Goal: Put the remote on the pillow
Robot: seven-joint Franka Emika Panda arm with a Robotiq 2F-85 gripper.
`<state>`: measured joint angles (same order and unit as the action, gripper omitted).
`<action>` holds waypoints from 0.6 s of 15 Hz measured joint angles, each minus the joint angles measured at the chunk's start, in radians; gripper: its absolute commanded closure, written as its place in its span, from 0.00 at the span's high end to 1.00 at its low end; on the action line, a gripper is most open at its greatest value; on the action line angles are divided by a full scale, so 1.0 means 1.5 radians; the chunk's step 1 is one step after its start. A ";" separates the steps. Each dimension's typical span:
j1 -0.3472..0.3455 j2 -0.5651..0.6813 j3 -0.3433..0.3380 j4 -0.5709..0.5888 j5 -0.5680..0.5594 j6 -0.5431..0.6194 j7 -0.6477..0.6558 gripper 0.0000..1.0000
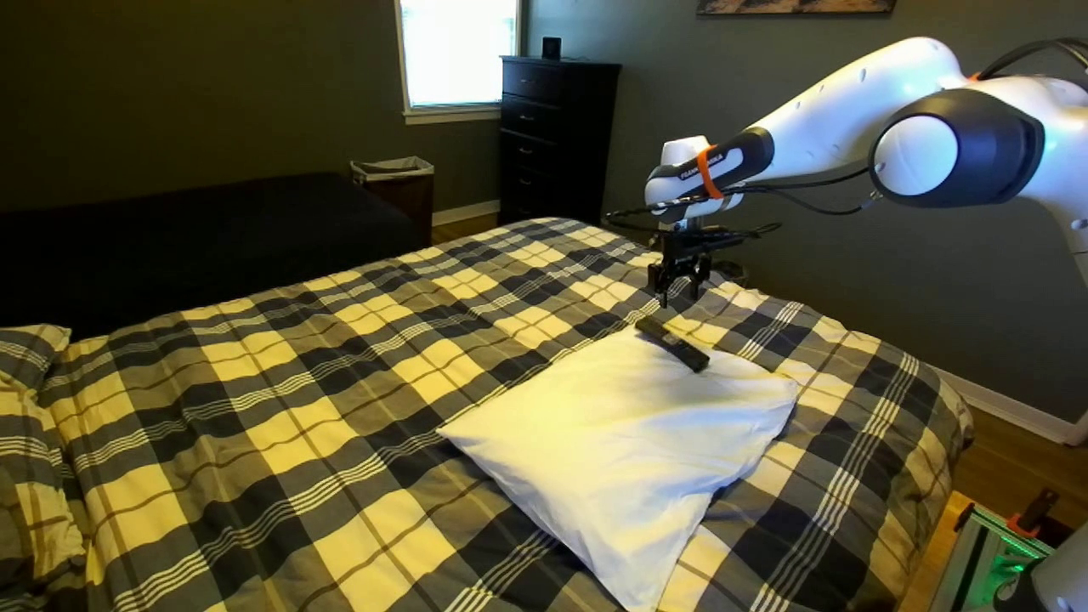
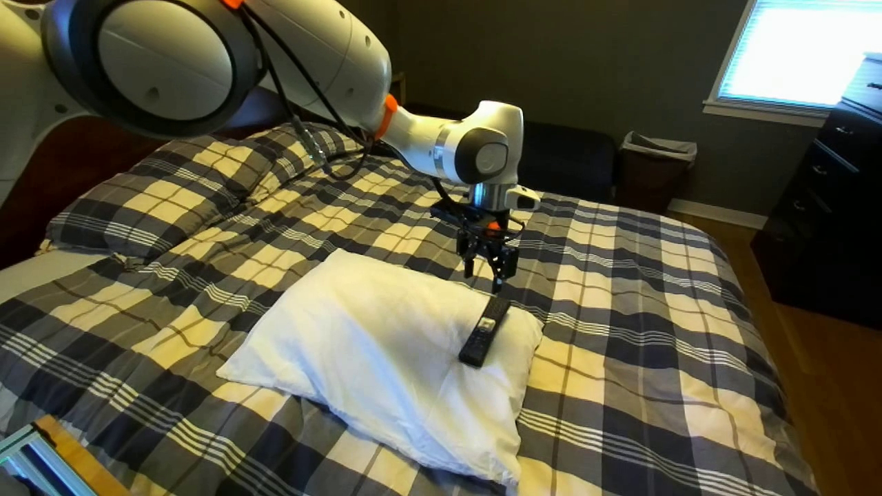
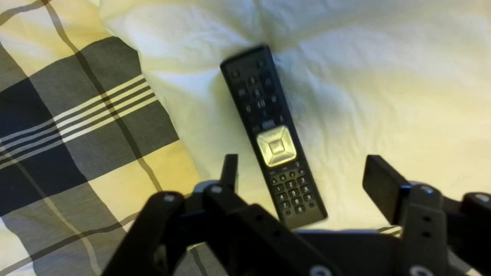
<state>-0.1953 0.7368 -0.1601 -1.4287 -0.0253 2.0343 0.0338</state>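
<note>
Remote (image 3: 274,138): slim, black, button-studded bar, atop creased white pillow (image 1: 612,433).

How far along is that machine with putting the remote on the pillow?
Done: the remote lies on the white pillow, one end close to the pillow's edge. In hand: nothing; the gripper hovers with its jaws apart, clear of the remote. Left: perhaps only moving the gripper away, since the remote looks set down.
</note>
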 measured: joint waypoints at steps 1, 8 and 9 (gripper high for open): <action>0.000 0.001 0.001 0.000 0.000 0.000 -0.001 1.00; -0.002 -0.002 0.003 0.000 0.000 0.009 -0.010 1.00; -0.004 -0.006 0.003 -0.001 0.000 0.019 -0.010 1.00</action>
<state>-0.2008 0.7277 -0.1555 -1.4299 -0.0252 2.0632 0.0186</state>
